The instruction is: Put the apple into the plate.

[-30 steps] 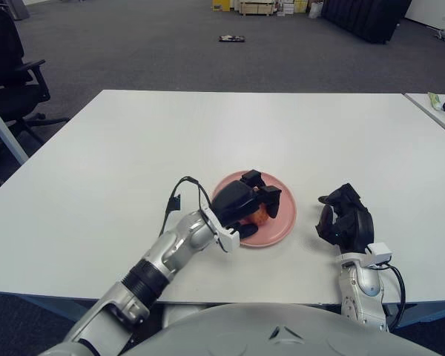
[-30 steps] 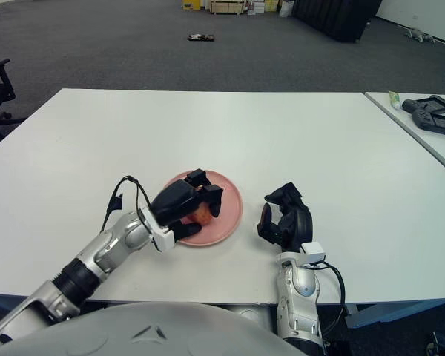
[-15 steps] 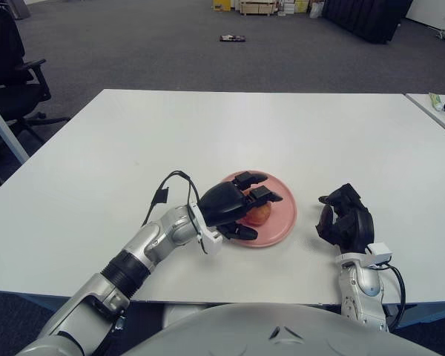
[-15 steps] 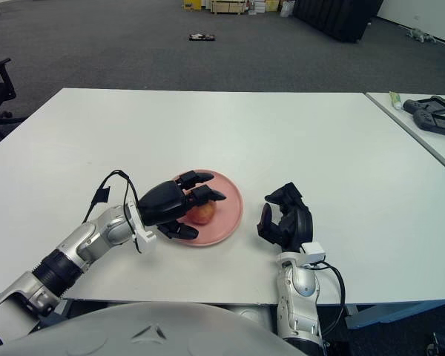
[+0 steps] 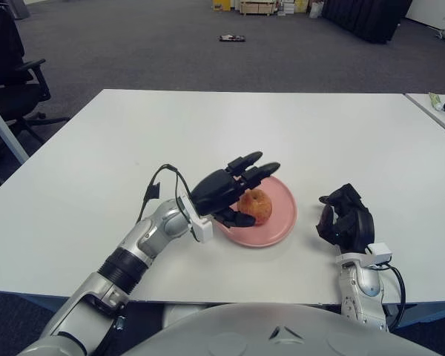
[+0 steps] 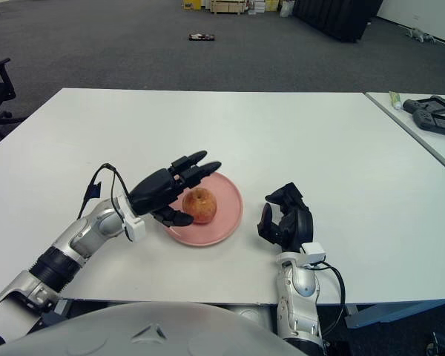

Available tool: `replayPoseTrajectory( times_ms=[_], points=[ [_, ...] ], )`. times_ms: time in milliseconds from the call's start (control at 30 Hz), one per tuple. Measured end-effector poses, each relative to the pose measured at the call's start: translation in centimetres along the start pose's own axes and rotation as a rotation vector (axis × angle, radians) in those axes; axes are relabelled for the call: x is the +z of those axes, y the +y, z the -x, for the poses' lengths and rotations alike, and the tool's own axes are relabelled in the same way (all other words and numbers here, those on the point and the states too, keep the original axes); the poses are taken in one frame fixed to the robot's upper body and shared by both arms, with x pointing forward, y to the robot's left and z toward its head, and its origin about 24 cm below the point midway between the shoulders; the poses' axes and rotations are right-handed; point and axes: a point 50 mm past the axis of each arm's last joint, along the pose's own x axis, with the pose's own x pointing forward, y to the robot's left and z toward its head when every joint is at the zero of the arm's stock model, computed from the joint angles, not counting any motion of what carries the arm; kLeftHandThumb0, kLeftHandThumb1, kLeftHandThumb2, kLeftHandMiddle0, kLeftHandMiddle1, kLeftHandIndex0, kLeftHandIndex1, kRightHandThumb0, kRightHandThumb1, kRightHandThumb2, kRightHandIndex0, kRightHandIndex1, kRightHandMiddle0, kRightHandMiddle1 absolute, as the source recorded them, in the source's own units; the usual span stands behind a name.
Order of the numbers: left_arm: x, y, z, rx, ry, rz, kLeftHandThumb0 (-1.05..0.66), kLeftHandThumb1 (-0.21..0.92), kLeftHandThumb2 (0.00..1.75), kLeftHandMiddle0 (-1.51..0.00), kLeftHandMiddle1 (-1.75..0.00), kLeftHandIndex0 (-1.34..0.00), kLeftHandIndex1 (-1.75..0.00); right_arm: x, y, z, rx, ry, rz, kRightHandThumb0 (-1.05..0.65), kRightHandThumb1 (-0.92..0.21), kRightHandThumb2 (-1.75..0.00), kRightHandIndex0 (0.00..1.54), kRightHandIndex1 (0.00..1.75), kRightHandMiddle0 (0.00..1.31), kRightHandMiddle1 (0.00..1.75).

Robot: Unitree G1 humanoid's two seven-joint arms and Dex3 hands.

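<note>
Though released, round apple [image 6: 201, 204] on plate [image 6: 226, 222].

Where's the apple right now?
The apple sits in the pink plate near the table's front centre, just right of the open left hand; the right hand shows right of the plate.

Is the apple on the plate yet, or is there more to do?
Done: the apple sits on the pink plate. In hand: nothing; the left hand is open beside the apple. The right hand shows right of the plate. Left: probably just pulling the arm away.
</note>
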Motion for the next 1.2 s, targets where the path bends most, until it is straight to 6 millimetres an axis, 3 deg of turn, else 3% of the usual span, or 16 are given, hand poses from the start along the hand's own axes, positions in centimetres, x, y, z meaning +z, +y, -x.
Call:
replayPoseTrajectory(
  times_ms=[500, 967, 1067, 1133, 1167, 1200],
  points=[
    [-1.3, 1.4, 1.7, 0.264, 0.078, 0.206, -1.05, 0.92, 1.03, 0.00, 0.00, 0.00, 0.00, 0.0, 0.0, 0.0, 0.005, -0.001, 0.002, -0.45, -0.42, -1.19, 1.21, 1.75, 0.53, 1.75],
    [-3.6, 2.5, 4.9, 0.576, 0.307, 0.385, -0.99, 0.92, 0.95, 0.00, 0.00, 0.00, 0.00, 0.0, 0.0, 0.0, 0.005, -0.002, 0.003, -0.46, -0.39, -1.22, 1.21, 1.75, 0.55, 1.75],
    [-3.9, 2.1, 5.4, 0.635, 0.374, 0.444, -0.90, 0.92, 0.89, -0.07, -0.14, 0.00, -0.38, 0.0, 0.0, 0.0, 0.004, -0.002, 0.003, -0.46, -0.39, -1.23, 1.22, 1.75, 0.55, 1.75],
    [-4.0, 1.8, 5.8, 0.677, 0.412, 0.467, -0.83, 0.92, 0.85, -0.04, -0.55, 0.00, -0.84, 0.0, 0.0, 0.0, 0.004, -0.002, 0.003, -0.46, -0.38, -1.24, 1.22, 1.75, 0.56, 1.75],
    [-4.1, 1.6, 5.9, 0.696, 0.425, 0.474, -0.81, 0.92, 0.84, -0.04, -0.70, 0.00, -1.02, 0.0, 0.0, 0.0, 0.004, -0.002, 0.003, -0.46, -0.38, -1.24, 1.22, 1.75, 0.56, 1.75],
    [-4.2, 1.5, 6.1, 0.717, 0.438, 0.481, -0.80, 0.92, 0.84, -0.03, -0.75, 0.00, -1.08, 0.0, 0.0, -0.1, 0.004, -0.002, 0.003, -0.46, -0.38, -1.24, 1.22, 1.75, 0.56, 1.75]
  ],
)
